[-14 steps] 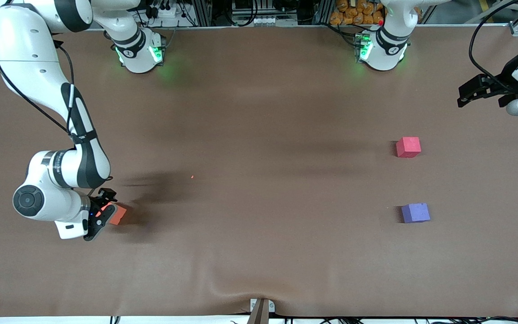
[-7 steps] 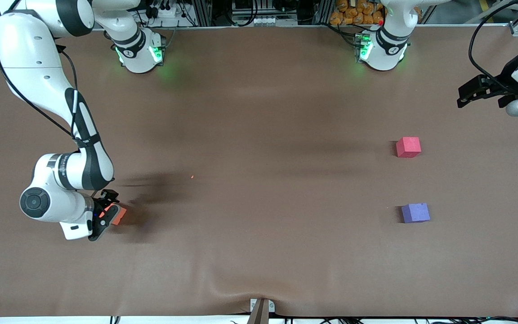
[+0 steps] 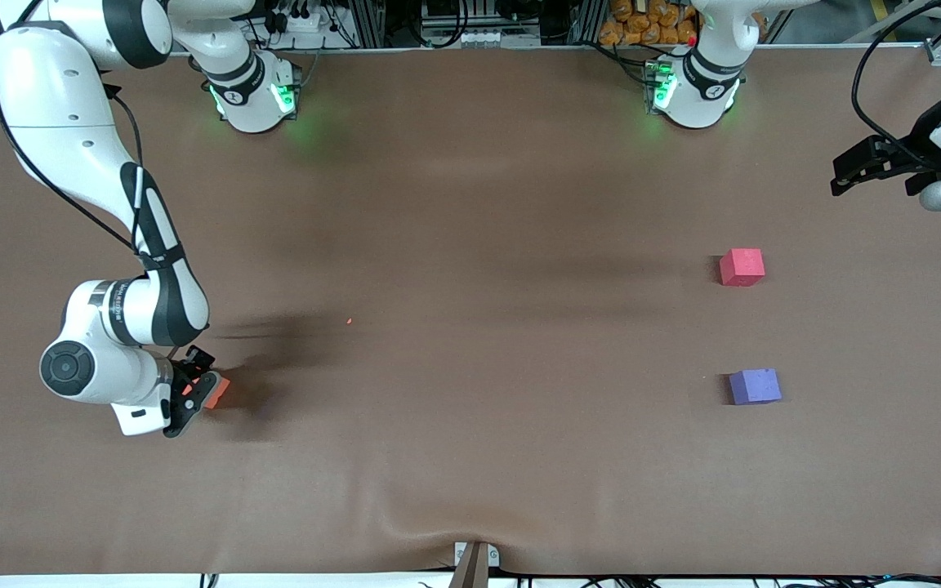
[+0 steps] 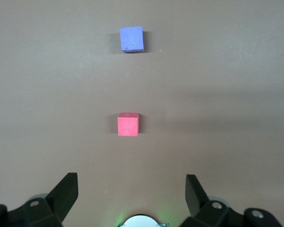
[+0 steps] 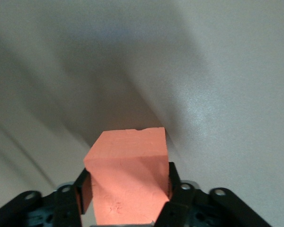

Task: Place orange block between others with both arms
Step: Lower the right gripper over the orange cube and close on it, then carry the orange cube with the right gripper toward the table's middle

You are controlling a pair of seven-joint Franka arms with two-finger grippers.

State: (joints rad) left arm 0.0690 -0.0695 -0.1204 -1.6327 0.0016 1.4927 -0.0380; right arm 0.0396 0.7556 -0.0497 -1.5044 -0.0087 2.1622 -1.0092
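Gripping the orange block (image 5: 130, 179), right gripper (image 5: 128, 191) fingers (image 5: 84, 191) touch its sides

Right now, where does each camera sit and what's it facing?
Front: high across the table, facing the bases; shows both arms, orange block, red block, purple block.
Left wrist: over the table, looking down past the open left end effector.
Right wrist: looks along the right end effector, shut on the orange block.
Front and left wrist share the red and purple blocks.

Wide table (image 3: 470, 204) under a brown matte covering, rumpled near the front edge. Along the top edge, metal framing (image 3: 372, 20), black cables (image 3: 879, 65) and a heap of orange packets (image 3: 642, 20).
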